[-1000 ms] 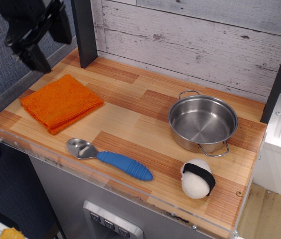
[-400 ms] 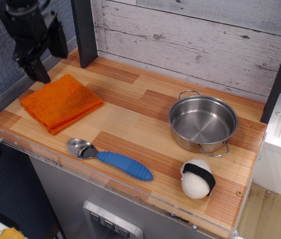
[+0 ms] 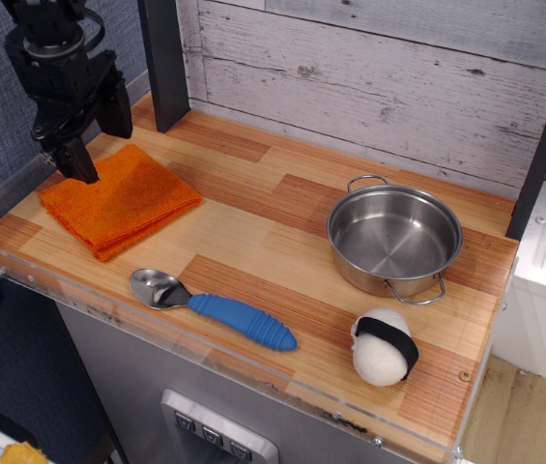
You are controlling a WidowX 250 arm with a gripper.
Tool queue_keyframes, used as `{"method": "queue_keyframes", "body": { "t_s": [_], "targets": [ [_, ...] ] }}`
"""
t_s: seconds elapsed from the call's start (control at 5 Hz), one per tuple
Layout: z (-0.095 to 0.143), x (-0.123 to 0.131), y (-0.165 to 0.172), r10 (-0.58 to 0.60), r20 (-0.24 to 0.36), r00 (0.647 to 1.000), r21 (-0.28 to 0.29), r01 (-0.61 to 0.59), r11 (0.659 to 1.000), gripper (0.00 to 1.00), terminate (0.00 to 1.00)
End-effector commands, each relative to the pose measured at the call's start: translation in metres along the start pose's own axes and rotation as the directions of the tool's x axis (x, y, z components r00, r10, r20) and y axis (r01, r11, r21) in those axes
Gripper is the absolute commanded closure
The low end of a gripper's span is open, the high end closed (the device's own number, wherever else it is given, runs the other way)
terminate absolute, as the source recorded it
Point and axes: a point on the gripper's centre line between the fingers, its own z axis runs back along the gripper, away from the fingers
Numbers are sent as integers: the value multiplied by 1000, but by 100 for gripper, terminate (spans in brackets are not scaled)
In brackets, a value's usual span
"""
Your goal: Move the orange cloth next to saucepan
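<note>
The orange cloth (image 3: pixel 123 201) lies folded and flat at the left end of the wooden counter. The saucepan (image 3: pixel 393 237), a shiny steel pot with two wire loop handles, stands empty at the right, well apart from the cloth. My black gripper (image 3: pixel 100 147) is open and hangs over the cloth's back left corner. One fingertip (image 3: pixel 83 170) is at or just above the cloth's far edge. It holds nothing.
A spoon with a blue handle (image 3: pixel 215 307) lies near the front edge. A white ball with a black band (image 3: pixel 384 346) sits in front of the saucepan. A dark post (image 3: pixel 161 58) stands behind the cloth. A clear acrylic lip (image 3: pixel 21 275) runs along the counter's front.
The gripper has come down, from above the counter's left corner to the cloth's back left corner. The cloth and the other things have not moved.
</note>
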Motion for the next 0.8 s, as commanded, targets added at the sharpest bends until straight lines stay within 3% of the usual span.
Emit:
{"method": "queue_keyframes", "body": {
  "t_s": [0.0, 0.6],
  "targets": [
    [-6, -23, -8, -37, 68, 997, 7, 37, 999, 0, 0],
    [-17, -12, 7, -11, 58, 998, 45, 8, 999, 0, 0]
  ]
}}
